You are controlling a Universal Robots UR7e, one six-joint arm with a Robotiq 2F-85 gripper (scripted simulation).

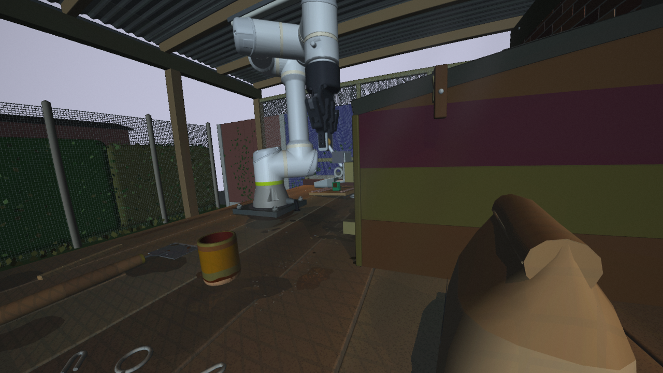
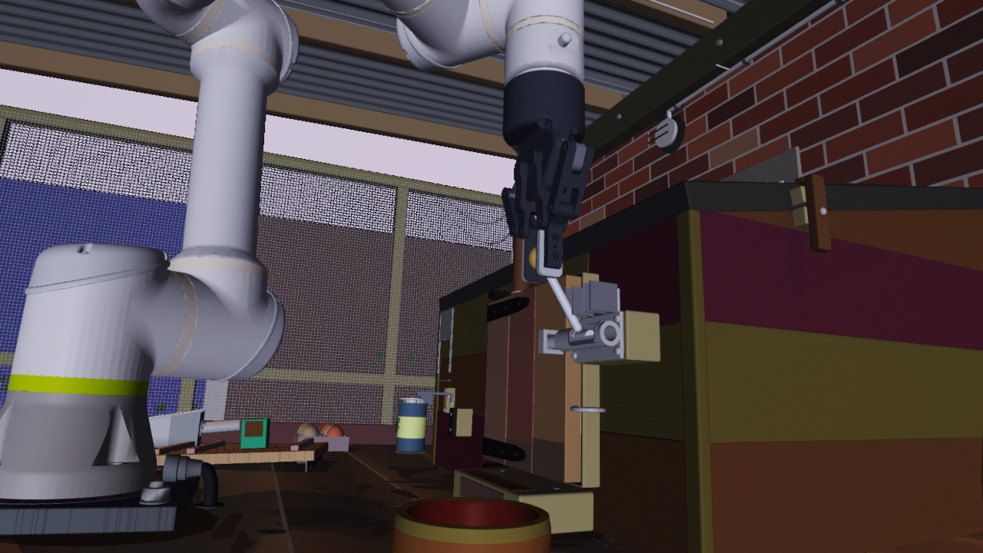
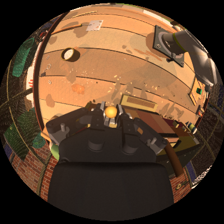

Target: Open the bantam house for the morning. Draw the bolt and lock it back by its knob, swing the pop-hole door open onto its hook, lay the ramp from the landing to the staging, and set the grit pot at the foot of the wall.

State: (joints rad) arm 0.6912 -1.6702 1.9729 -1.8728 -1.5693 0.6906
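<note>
On the front of the bantam house (image 2: 790, 358) the grey bolt (image 2: 584, 337) sits in its housing beside the brown pop-hole door (image 2: 529, 378), which stands shut. The bolt's thin handle slants up and left from the housing to a yellow knob (image 2: 533, 258) (image 3: 111, 112), and my gripper (image 2: 543, 258) (image 1: 326, 139) (image 3: 111, 116), pointing straight down above the housing, is closed around that knob. The ramp (image 2: 240, 450) lies flat on the deck behind my base. The yellow-and-red grit pot (image 1: 218, 257) (image 2: 471, 526) stands upright on the boards, away from the wall.
A brown sack-like shape (image 1: 524, 287) fills the near right of the side camera. My base (image 1: 273, 185) is bolted to the deck left of the house. A blue-and-cream can (image 2: 411, 426), a long pole (image 1: 69, 287) and metal rings (image 1: 132, 359) lie about the boards. A landing (image 2: 515, 488) sits under the door.
</note>
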